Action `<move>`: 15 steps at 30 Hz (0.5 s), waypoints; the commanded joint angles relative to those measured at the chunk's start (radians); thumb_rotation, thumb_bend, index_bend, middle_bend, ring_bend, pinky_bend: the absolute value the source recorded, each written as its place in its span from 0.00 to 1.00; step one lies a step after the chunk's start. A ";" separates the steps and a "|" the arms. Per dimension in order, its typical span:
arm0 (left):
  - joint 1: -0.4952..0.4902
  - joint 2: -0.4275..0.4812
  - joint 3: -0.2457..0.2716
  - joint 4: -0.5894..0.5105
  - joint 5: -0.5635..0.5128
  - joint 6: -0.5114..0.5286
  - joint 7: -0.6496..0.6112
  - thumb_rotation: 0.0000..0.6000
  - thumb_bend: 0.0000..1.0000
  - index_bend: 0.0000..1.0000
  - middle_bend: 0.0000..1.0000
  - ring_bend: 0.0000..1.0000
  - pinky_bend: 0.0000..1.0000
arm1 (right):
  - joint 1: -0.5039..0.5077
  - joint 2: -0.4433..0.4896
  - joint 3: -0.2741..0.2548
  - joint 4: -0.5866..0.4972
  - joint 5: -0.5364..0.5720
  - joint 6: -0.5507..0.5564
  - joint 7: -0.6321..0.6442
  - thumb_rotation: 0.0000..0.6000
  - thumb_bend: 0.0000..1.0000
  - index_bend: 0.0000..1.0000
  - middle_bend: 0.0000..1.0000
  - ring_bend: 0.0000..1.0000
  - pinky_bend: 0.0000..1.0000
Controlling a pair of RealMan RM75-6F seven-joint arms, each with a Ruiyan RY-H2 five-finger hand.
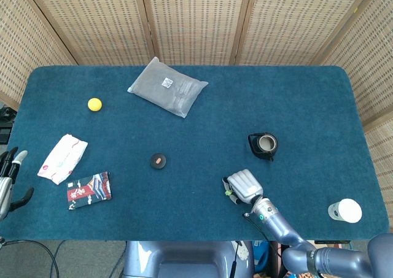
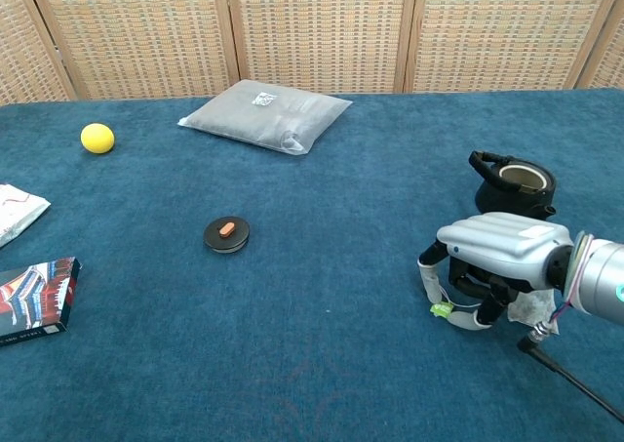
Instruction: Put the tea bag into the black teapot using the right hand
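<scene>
The black teapot (image 1: pixel 264 144) (image 2: pixel 514 179) stands open-topped on the blue table, its lid (image 1: pixel 158 161) (image 2: pixel 226 233) lying apart to the left. My right hand (image 1: pixel 244 186) (image 2: pixel 497 252) arches palm-down in front of the teapot, fingertips at the cloth. The tea bag's white pouch (image 2: pixel 531 305) lies under the wrist end of the hand. Its green tag (image 2: pixel 441 309) (image 1: pixel 228 193) is between the tips of thumb and finger, which are nearly closed on it. My left hand (image 1: pixel 9 180) hangs off the table's left edge, fingers spread, holding nothing.
A grey pouch (image 1: pixel 167 86) lies at the back, a yellow ball (image 1: pixel 94 104) to its left. A white packet (image 1: pixel 62 158) and a dark box (image 1: pixel 89 189) lie front left. A white cup (image 1: pixel 347 210) stands at the front right corner.
</scene>
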 commanded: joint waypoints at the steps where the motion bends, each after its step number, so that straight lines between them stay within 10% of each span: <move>1: 0.000 0.000 0.000 0.000 0.000 0.000 0.000 1.00 0.34 0.00 0.00 0.00 0.00 | -0.001 -0.001 -0.001 0.000 0.000 0.001 0.000 1.00 0.49 0.54 0.94 0.89 0.93; 15: 0.001 0.001 -0.002 -0.002 -0.002 0.002 0.003 1.00 0.34 0.00 0.00 0.00 0.00 | -0.002 -0.004 -0.004 0.003 -0.004 0.006 0.011 1.00 0.56 0.57 0.95 0.89 0.93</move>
